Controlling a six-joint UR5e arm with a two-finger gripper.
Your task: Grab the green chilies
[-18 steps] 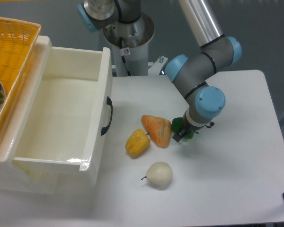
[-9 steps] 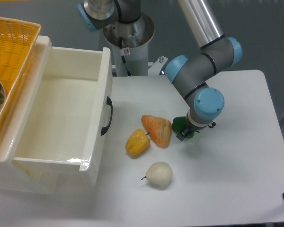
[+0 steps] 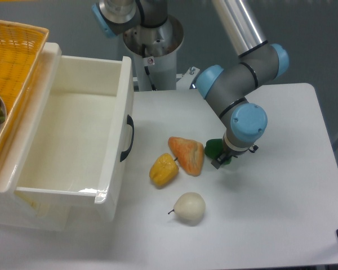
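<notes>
Gripper (image 3: 221,159) sits down over the green chilies (image 3: 213,148); its opening is hidden.

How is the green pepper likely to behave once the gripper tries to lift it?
The green chilies look glossy, so they may slip between the fingers of the gripper. The shape seems lumpy and rounded, so the toy could twist or roll if nudged. It is small and probably light, but mostly hidden under the wrist.
</notes>
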